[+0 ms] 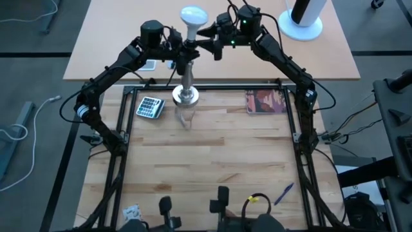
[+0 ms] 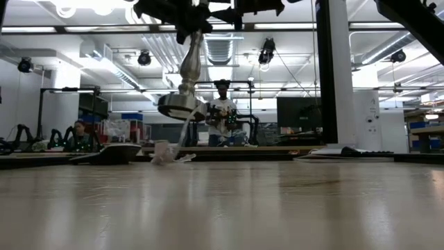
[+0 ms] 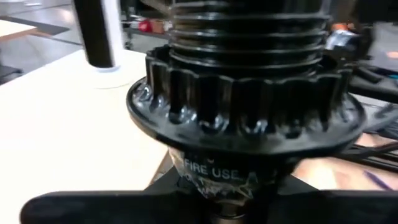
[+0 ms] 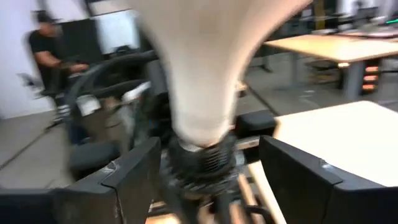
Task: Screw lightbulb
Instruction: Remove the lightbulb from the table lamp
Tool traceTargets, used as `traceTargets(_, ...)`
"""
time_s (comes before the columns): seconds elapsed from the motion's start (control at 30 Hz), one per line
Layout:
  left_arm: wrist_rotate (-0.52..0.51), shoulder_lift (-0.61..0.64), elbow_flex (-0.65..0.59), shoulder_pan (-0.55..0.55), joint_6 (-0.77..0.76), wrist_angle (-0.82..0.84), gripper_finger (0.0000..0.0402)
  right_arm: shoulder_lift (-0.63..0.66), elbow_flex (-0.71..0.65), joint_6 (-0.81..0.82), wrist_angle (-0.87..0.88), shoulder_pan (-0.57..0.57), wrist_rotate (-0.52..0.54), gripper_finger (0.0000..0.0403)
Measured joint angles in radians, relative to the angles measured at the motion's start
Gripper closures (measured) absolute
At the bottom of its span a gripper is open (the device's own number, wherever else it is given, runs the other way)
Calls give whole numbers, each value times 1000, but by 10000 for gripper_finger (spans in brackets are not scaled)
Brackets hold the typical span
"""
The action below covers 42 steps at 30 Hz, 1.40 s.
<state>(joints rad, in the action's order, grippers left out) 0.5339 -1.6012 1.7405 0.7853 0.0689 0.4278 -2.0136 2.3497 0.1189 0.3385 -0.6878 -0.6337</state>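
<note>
The lightbulb (image 1: 193, 16) is being carried in the black socket (image 3: 242, 106) atop the stand (image 1: 186, 87) — light, smooth, breakable glass, best taken at its neck. The left tool (image 1: 182, 54) is clamping the socket; the right tool (image 4: 208, 177) is spread open around the neck.

Light wood-plank table (image 1: 212, 161), seen from above, framed by black metal rails. Upper left of the frame: calculator (image 1: 149, 107) lying flat near the far edge. Upper right: reddish-brown book (image 1: 266, 102), flat, just inside the right rail. Lower right: blue pen (image 1: 284, 192), angled, near the front. Lower left, at the front edge: small crumpled white item (image 1: 132, 211), can't tell what. Behind, a second tan table (image 1: 116, 45) w/ a white cylinder on a round base (image 1: 302, 19), upper right.
</note>
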Motion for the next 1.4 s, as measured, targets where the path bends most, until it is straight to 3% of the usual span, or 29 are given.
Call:
traceTargets(0.17, -78, 0, 0, 0, 13, 0, 340, 1, 2, 17, -51, 1, 12, 111)
traceTargets(0.33, -87, 0, 0, -1, 30, -1, 347, 1, 2, 48, -96, 4, 36, 95)
traceTargets(0.67, -135, -14, -1, -66, 26, -3, 331, 0, 2, 44, -112, 19, 66, 94)
traceTargets(0.83, -161, -27, -2, -111, 29, -38, 345, 0, 2, 37, -109, 37, 62, 97)
traceTargets(1.0, -165, -27, -2, -126, 9, -29, 343, 0, 2, 36, -105, 38, 55, 130)
traceTargets(1.2, -192, -24, -2, -129, 12, -32, 329, 0, 2, 37, -109, 38, 15, 255)
traceTargets(1.4, -79, -22, -2, -129, 28, -7, 344, 1, 2, 35, -106, 40, -27, 254)
